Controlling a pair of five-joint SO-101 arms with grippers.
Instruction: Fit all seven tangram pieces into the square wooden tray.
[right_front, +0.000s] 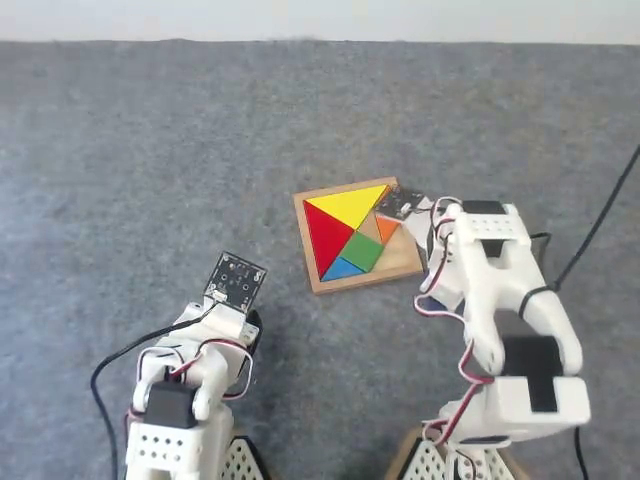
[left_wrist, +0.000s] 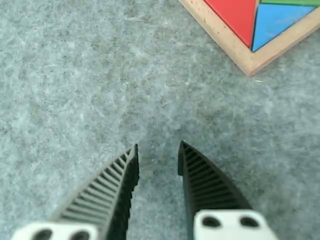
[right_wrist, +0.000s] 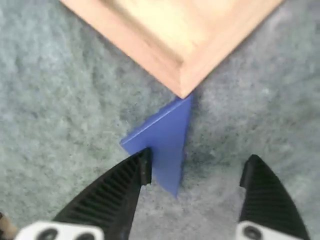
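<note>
Progress check, working outward from the arms: the left gripper (left_wrist: 158, 147) hangs over the grey carpet (right_front: 150, 150) a little short of the wooden tray (right_front: 366, 281), off its near corner. Its claw is partly open, with nothing in it. The right gripper (right_wrist: 199, 160) is down at another corner of the tray with its claw spread wide. It sits around the loose blue piece (right_wrist: 162, 145) but isn't gripping it: one fingertip is right against the piece's edge and the other is well clear on the far side. That piece lies flat on the carpet outside the tray, its tip touching the tray's corner. Inside the tray I count six pieces seated flat. The blue triangle (right_front: 342, 268) is at the near edge, with the green square (right_front: 362, 250) next to it. The red triangle (right_front: 325, 235) runs along one side, and the small orange triangle (right_front: 387, 227) is past the green square. The big yellow triangle (right_front: 350, 205) runs along the far edge, with a brown triangle between it and the green square. There's a patch of bare wood (right_front: 405, 258) in the tray's part nearest the right arm, which looks like the open slot. So I'd call it six of seven done. The loose blue one looks next in line, and it's the only piece left.
</note>
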